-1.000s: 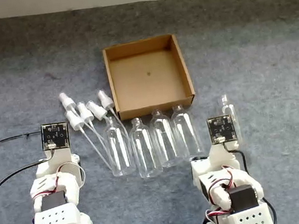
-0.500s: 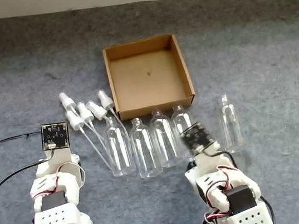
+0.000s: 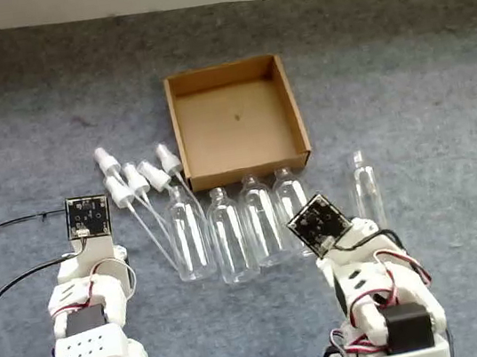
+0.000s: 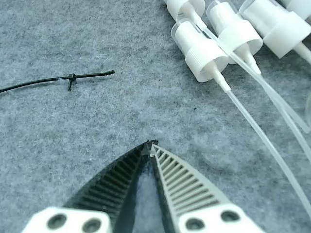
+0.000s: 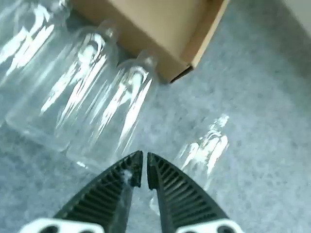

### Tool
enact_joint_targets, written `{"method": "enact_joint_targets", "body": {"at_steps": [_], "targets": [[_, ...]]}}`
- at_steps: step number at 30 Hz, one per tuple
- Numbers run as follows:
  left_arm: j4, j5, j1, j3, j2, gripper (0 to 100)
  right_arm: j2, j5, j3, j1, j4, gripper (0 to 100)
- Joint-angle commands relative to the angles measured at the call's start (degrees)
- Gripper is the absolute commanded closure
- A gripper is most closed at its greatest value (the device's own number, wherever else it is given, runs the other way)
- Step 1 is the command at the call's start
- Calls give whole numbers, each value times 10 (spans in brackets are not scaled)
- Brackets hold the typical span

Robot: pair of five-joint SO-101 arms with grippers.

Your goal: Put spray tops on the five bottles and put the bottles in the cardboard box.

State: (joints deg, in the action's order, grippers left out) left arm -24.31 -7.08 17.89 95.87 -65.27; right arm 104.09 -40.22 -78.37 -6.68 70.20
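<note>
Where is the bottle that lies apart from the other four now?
In the high view the lone bottle lies on the carpet, to the right of the row of four bottles, below the right corner of the cardboard box.

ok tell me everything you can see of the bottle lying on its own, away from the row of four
The lone bottle is clear and looks empty, glass or plastic, with a narrow open neck and no spray top. It lies on its side on the grey carpet, neck pointing away from the arms, apart from the row of four and off the near right corner of the cardboard box. The shut right end effector is close to its base; whether they touch cannot be told.
</note>
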Motion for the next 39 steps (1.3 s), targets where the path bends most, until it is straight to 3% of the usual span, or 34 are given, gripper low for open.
{"method": "enact_joint_targets", "body": {"at_steps": [1,5,12,20,26,39], "targets": [[-2,-2,-10,11,-7,993,-76,15,91,9,-7,932],[-2,-2,-10,11,-7,993,-251,74,186,8,-28,834],[-2,-2,-10,11,-7,993,-633,146,425,-65,19,827],[-2,-2,-10,11,-7,993,-950,309,642,-83,58,779],[-2,-2,-10,11,-7,993,-1045,313,676,-102,57,749],[-2,-2,-10,11,-7,993,-1108,316,672,-128,16,753]]}}
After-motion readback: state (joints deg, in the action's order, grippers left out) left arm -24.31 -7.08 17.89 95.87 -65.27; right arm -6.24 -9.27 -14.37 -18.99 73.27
